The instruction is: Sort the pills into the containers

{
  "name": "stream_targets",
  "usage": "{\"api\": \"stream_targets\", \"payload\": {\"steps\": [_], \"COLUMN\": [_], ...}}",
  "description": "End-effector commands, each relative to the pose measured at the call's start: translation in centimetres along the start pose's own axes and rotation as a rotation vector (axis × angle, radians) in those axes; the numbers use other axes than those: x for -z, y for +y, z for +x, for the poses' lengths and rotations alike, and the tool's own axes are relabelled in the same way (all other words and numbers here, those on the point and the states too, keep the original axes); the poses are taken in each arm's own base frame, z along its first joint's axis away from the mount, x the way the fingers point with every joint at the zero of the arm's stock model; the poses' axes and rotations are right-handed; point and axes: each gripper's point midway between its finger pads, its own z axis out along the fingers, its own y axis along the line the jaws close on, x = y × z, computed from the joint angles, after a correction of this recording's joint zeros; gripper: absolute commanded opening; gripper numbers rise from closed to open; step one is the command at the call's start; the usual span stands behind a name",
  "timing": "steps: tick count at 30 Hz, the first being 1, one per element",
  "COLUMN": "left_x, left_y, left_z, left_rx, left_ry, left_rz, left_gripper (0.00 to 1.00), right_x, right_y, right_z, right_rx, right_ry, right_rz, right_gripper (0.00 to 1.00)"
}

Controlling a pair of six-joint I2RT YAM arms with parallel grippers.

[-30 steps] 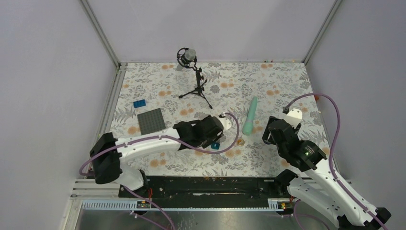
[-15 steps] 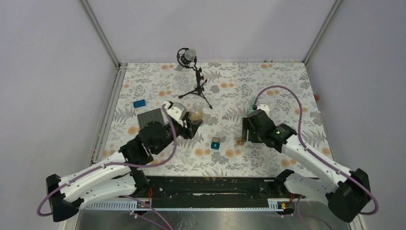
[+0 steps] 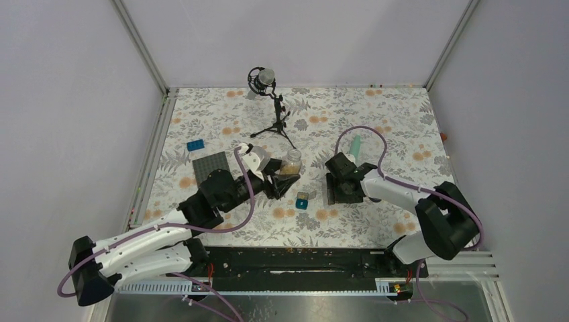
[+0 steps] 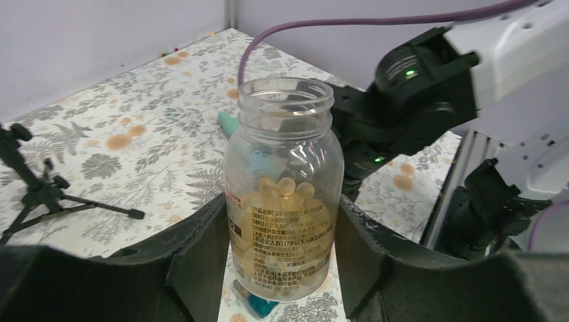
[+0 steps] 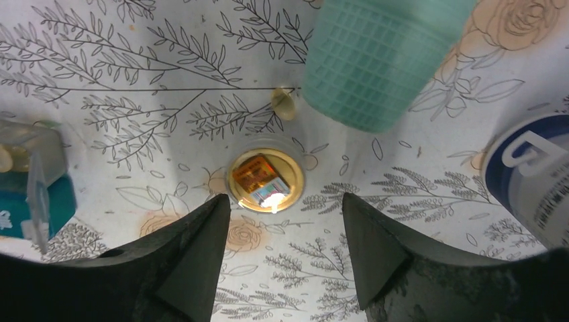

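A jar (image 4: 283, 134) stands between the jaws of the left gripper (image 4: 278, 251), pills (image 4: 285, 191) inside. Ahead of the jaws of the right gripper (image 5: 285, 218) lies perhaps a lid (image 5: 266, 180), with the organizer strip (image 5: 376, 60) beyond and a box (image 5: 33, 184) to their left.

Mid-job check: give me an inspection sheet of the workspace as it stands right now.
Surface: floral tablecloth, lying flat; one loose pill on it.
Job's things: open jar partly full of pills; mint strip; teal box.
Clutter: microphone tripod, blue brick, studded plate, gold disc.
Grippers: left gripper jaws clamp the jar; right gripper jaws open over the gold disc.
Cables: a purple cable loops off each arm.
Surroundings: plain walls; metal rails around the table.
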Motion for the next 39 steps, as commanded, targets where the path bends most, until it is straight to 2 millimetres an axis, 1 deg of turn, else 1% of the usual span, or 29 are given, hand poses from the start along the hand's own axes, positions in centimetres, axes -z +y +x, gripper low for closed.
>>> {"api": "stream_targets", "payload": {"steps": [1,4,8,11,13,18,20,22,24,27,31,35,39], "left_x": [-0.3,-0.4,-0.4,-0.2,-0.2,0.0,0.0,-0.1,-0.1,-0.2,-0.4,-0.8,-0.9], "left_y": [-2.1,-2.3,-2.1,-1.9,-1.6,-1.4,-1.2,-1.2,-1.0,-1.0,-0.6,-0.6,-1.1], "left_z": [-2.0,-1.6,-1.1,-0.9,-0.7,-0.1,0.2,0.6,0.9,1.4,2.1,2.0,2.4], "left_rx": [0.031,0.034,0.033,0.033,0.033,0.038,0.041,0.042,0.042,0.036,0.017,-0.022,-0.080], "left_ry": [-0.091,-0.081,-0.066,-0.060,-0.054,-0.042,-0.035,-0.026,-0.020,-0.008,0.003,-0.012,0.014], "left_rz": [0.112,0.126,0.118,0.111,0.101,0.092,0.087,0.085,0.081,0.081,0.077,0.092,0.154], "left_gripper": [0.00,0.00,0.00,0.00,0.00,0.00,0.00,0.00,0.00,0.00,0.00,0.00,0.00], "right_x": [-0.4,-0.9,-1.6,-1.8,-1.9,-1.2,-0.6,0.4,1.7,4.5,9.5,14.8,20.0], "right_y": [1.6,1.6,1.7,1.8,1.8,1.5,1.3,1.2,1.1,1.3,1.9,3.2,4.6], "right_z": [-1.6,-1.8,-2.0,-2.4,-2.6,-2.4,-2.1,-1.8,-1.7,-2.0,-3.8,-5.7,-6.6], "right_rx": [0.017,0.026,0.041,0.047,0.043,0.026,0.020,0.014,0.012,0.012,0.021,0.049,0.100], "right_ry": [-0.029,-0.031,-0.031,-0.041,-0.045,-0.030,-0.021,-0.018,-0.023,-0.066,-0.174,-0.290,-0.395], "right_rz": [-0.038,-0.021,0.003,0.021,0.027,0.041,0.042,0.030,0.002,-0.062,-0.169,-0.311,-0.474], "right_gripper": [0.68,0.68,0.68,0.65,0.59,0.39,0.35,0.33,0.33,0.33,0.34,0.34,0.34]}}
